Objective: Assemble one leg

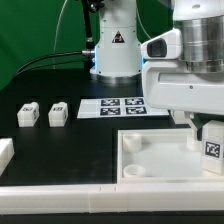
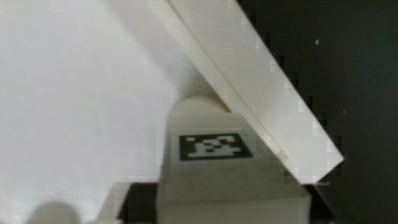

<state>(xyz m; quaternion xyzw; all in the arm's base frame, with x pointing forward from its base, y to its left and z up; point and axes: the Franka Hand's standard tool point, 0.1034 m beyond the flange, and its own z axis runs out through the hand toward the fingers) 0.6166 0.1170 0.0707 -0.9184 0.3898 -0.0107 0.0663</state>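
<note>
My gripper point(image 1: 206, 128) is shut on a leg point(image 1: 212, 149), a small white block with a black-and-white tag. It holds the leg upright at the right edge of the large white square panel point(image 1: 160, 160), on the exterior view's right. In the wrist view the leg point(image 2: 217, 150) sits between my dark fingers point(image 2: 143, 203), with the panel's raised rim point(image 2: 258, 85) running diagonally beside it. I cannot tell whether the leg touches the panel. Two more legs point(image 1: 28, 114) point(image 1: 57, 114) lie side by side on the exterior view's left.
The marker board point(image 1: 112, 106) lies behind the panel, in front of the arm's base point(image 1: 113, 55). A white block point(image 1: 5, 152) sits at the far left edge. A long white rail point(image 1: 90, 200) runs along the front of the table.
</note>
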